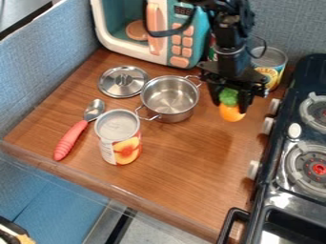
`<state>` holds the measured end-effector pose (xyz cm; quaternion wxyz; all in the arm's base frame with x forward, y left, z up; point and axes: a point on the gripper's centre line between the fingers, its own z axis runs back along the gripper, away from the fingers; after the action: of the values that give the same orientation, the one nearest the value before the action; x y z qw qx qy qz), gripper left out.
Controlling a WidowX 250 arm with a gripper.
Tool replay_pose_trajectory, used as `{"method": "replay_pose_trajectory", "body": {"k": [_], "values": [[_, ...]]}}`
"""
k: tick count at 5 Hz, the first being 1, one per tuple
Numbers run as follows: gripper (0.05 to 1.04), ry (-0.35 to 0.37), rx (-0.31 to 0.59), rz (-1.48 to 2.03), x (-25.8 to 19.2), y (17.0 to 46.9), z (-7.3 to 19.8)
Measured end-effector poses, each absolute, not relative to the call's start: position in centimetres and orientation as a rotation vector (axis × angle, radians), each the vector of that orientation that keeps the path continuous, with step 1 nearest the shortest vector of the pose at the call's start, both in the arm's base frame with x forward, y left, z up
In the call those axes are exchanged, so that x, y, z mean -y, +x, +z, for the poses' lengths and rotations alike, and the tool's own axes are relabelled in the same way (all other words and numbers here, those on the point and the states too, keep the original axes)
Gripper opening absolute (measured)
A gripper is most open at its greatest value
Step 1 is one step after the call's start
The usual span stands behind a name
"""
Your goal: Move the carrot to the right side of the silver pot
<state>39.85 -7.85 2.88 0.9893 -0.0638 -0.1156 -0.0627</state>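
The gripper (229, 106) hangs at the upper right of the wooden counter, shut on the carrot (231, 113). The carrot's green top is between the fingers, and its orange end points down below them. It appears raised off the counter, to the right of the silver pot (170, 99) and apart from it. The pot stands upright and uncovered near the middle, with a wire handle on each side.
A silver lid (123, 81) lies left of the pot. Nearer the front are a peach can (119, 137) and a red-handled spoon (71, 138). A toy microwave (179, 45) and another can (270, 66) stand behind; the stove (270, 183) borders the right.
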Motion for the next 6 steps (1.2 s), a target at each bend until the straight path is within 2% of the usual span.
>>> {"method": "replay_pose_trajectory", "body": {"k": [1,2,3,4,5,6], "values": [[0.637,-0.109,0.222,-0.122,7.9,41.7,1.9],[0.637,-0.081,0.197,-0.124,7.7,42.1,1.1],[0.704,-0.050,0.162,-0.129,7.3,41.8,0.6],[0.969,-0.046,0.150,-0.128,7.1,41.6,0.5],[1.003,-0.049,0.156,-0.120,7.2,41.5,1.7],[1.001,-0.058,0.221,-0.105,7.2,41.9,5.4]]}}
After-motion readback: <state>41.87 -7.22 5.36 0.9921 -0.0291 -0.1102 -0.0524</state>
